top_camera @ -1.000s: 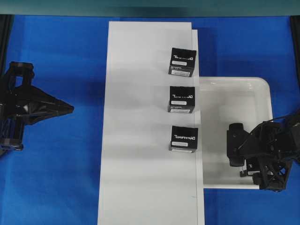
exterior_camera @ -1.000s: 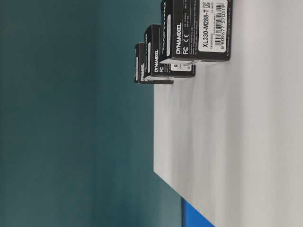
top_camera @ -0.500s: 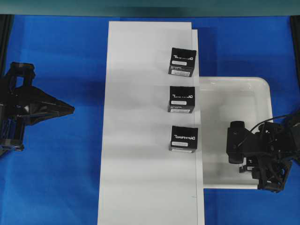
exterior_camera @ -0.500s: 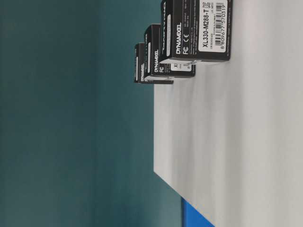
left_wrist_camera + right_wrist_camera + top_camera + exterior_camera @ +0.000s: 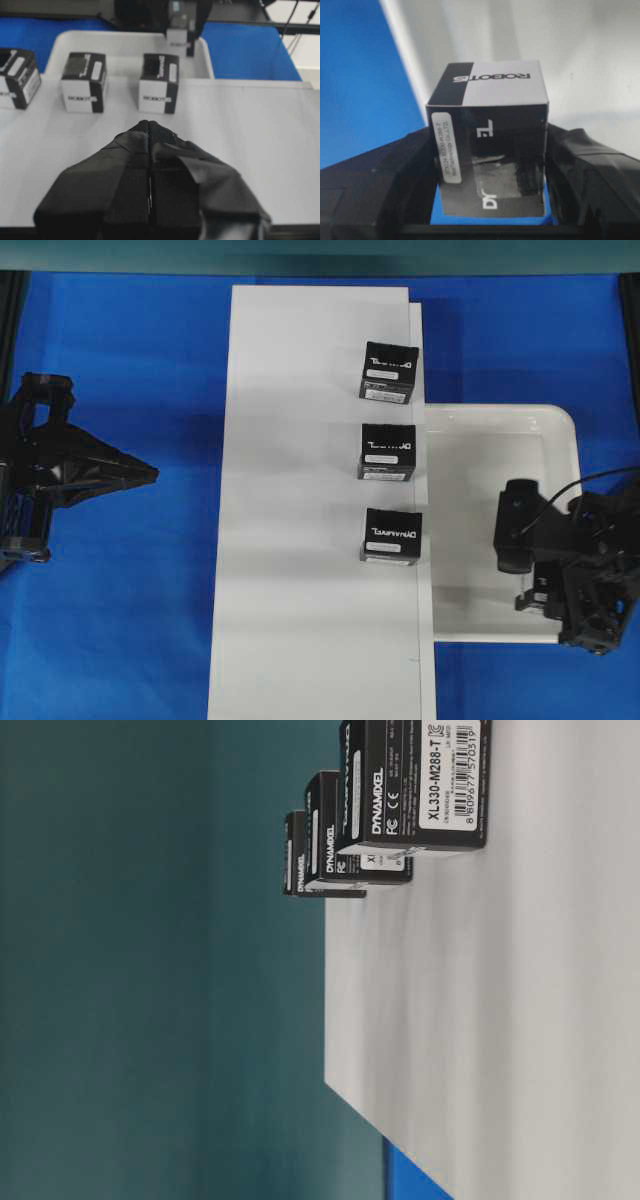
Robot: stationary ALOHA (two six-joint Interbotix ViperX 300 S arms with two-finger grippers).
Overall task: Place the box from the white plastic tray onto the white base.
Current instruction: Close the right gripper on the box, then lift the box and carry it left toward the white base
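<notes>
Right gripper fingers: the black padded fingers (image 5: 580, 165) of the right gripper (image 5: 492, 200) press both side faces of the small black-and-white cardboard cube box (image 5: 490, 145); grasp established.
Box location: held between the right fingers, over the lower right part of the white plastic tray (image 5: 560, 435); it is clear of the tray floor.
Left gripper fingers: the left gripper (image 5: 150, 131) is clenched, black tips meeting along one seam, holding nothing; it points at the white base from the side opposite the tray.
Task progress: judged as pick-up done; transfer to the white base and release remain.
Box material: printed carton, sharp edges, white label strip on one side; likely light and rigid.
Tray: glossy moulded plastic, rounded corners, raised rim; abuts the right edge of the white base.
White base: long flat matte white rectangular board (image 5: 300, 640), square corners; its lower portion is free.
Other cartons: three black cube cartons with white lettering (image 5: 388, 451) stand in a column along the base's right edge, nearest the tray.
Table cover: blue surface (image 5: 130, 620) around the base.
</notes>
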